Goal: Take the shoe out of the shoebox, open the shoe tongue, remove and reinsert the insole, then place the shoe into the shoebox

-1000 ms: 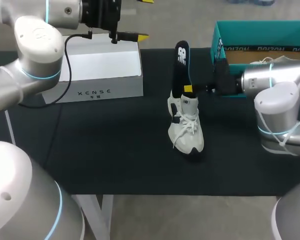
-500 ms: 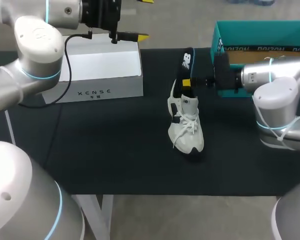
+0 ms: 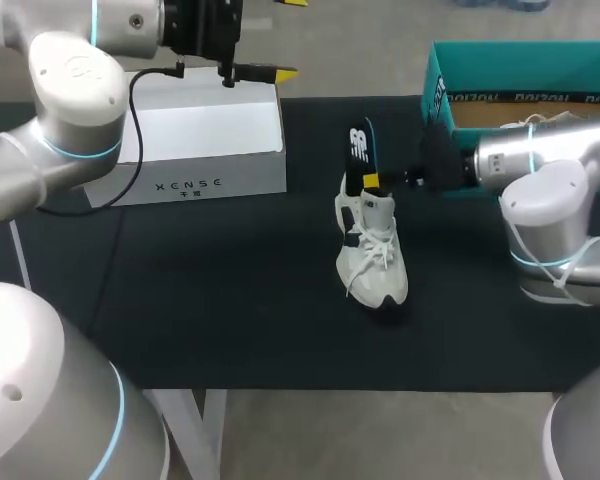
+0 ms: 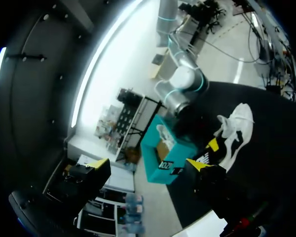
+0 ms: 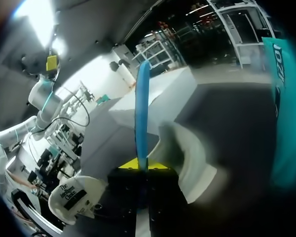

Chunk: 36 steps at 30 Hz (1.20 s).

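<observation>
The white lace-up sneaker (image 3: 373,255) stands upright on its sole near the middle of the black-covered counter (image 3: 230,300), toe towards the near edge and laces loose over the tongue. A dark insole with a blue edge (image 3: 358,152) rises steeply from its heel opening (whether the lower end is already inside the shoe, I cannot tell). The right gripper (image 3: 373,181) reaches in level from the right and has its yellow-tipped fingers closed on the insole low down, just above the sneaker's collar. The right wrist view shows the blue edge running straight up between the two tips, with the sneaker blurred just beyond them.

The open teal cardboard shoebox (image 3: 435,75) sits at the far right corner of the counter, behind the right arm and well apart from the sneaker. Something pale lies inside it, mostly hidden by the arm.

A white rectangular box (image 3: 205,135) rests on the far left of the counter. The left gripper (image 3: 280,73) hangs above that box's far edge, open and holding nothing.
</observation>
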{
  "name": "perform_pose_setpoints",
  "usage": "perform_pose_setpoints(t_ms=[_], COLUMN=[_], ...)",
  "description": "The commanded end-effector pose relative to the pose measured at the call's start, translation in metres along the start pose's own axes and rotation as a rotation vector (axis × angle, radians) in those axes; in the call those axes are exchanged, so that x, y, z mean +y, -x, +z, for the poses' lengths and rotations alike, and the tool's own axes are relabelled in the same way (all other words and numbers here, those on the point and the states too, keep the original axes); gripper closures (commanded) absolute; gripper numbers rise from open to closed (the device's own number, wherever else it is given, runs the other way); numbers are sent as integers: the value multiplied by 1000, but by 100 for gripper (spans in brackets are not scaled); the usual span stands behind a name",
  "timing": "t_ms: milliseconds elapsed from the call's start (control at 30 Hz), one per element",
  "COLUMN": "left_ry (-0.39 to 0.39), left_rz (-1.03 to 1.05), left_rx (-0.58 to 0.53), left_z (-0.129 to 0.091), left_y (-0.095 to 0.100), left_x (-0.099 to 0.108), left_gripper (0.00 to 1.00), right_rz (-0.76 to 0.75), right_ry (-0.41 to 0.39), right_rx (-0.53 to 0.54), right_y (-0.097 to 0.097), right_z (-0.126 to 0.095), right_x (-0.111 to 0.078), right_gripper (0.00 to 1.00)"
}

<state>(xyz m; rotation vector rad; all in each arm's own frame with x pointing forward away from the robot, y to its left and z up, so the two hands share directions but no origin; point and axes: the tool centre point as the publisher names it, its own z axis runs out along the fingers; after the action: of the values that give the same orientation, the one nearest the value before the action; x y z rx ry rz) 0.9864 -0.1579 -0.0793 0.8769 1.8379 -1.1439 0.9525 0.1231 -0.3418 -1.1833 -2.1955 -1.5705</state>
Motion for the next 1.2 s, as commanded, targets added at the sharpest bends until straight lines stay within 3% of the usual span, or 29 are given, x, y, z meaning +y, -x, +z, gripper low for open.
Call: perform_pose_setpoints(t_ms=[33,100,133,167,200,333,400,467,600,833,900,1000,1033,1067,1100,1200], left_ry=[0,0,0,0,0,0,0,0,0,0,0,0,0,0,0,0], left_rz=[1,1,1,1,1,1,1,1,1,1,1,1,1,1,1,1], left_rx=[3,3,3,3,3,3,3,3,3,3,3,3,3,3,3,3], left_z=[1,1,1,1,1,1,1,1,1,1,1,1,1,1,1,1], left_y=[1,1,1,1,1,1,1,1,1,1,1,1,1,1,1,1], left_x=[1,1,1,1,1,1,1,1,1,1,1,1,1,1,1,1], left_gripper=[0,0,0,0,0,0,0,0,0,0,0,0,0,0,0,0], right_rz=[22,32,23,16,4,-32,-36,-31,-25,23,35,45,45,46,44,25], right_ry=[2,0,-3,10,21,67,90,104,75,15,-2,-20,-25,-24,-17,18], right_rx=[-6,0,-1,-2,-7,-26,-45,-59,-60,-38,-28,-18,-21,-26,-35,-55], right_y=[-12,-12,-10,-9,-7,4,7,8,4,-2,-11,-9,-8,-5,-3,5], right_z=[-6,-6,-5,-4,-4,-1,-2,-3,-4,0,-1,0,-1,-2,-2,-3], right_x=[-14,-14,-9,-2,6,36,45,47,36,-3,-10,-20,-20,-17,-12,7], right_gripper=[100,100,53,47,54,60,69,100,100,100,100,100,91,62,52,56])
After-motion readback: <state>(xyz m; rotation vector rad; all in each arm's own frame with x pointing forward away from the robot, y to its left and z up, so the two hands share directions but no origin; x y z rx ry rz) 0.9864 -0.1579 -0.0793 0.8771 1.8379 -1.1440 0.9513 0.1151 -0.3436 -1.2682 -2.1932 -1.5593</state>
